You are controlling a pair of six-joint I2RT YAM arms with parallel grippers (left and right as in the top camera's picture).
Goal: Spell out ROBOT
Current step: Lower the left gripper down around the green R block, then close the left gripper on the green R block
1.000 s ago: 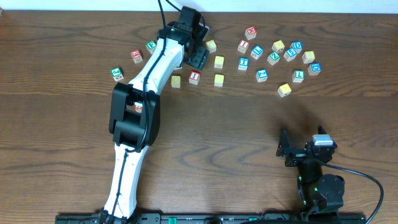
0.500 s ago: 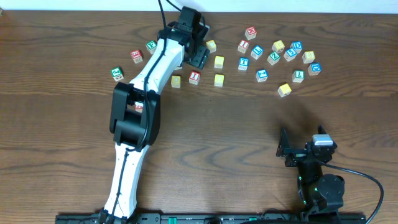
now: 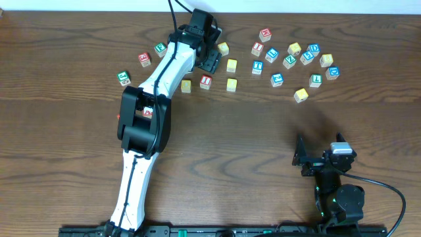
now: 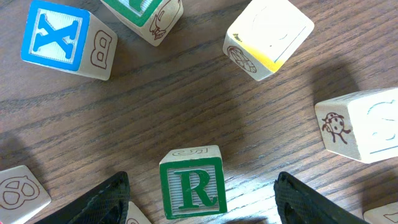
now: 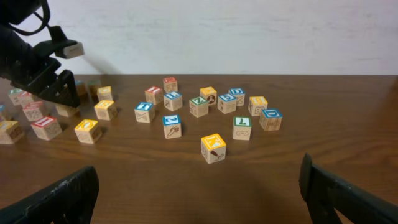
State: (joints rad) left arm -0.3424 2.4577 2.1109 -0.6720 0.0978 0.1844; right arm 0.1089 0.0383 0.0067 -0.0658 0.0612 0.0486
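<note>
Right hand (image 5: pixel 199 168): parked at the near edge of the tabletop (image 3: pixel 263 145), well apart from the R cube (image 4: pixel 191 183). Fingers spread wide, nothing between them.

Left arm (image 3: pixel 148 112): stretched from the near edge out toward the R cube.

Left hand (image 3: pixel 210 60): over the R cube and open. One finger stands on each side of the cube with bare wood showing in both gaps; no contact seen.

R cube: flat on the tabletop, green letter in a green frame facing up. From overhead it is hidden under the hand.

Beyond the R cube, wrist view:
- yellow-faced cube (image 4: pixel 267 37), off to the right, turned at an angle
- blue X cube (image 4: pixel 53 34), off to the left, outlined B on its side face
- green-lettered cube (image 4: pixel 143 12), cut off by the frame edge, letter unreadable
- ladybird cube (image 4: pixel 360 134), right of the R cube

None touches the R cube.

Farther right of the R cube: a loose scatter of cubes (image 3: pixel 289 61) in blue, green, red and yellow.
</note>
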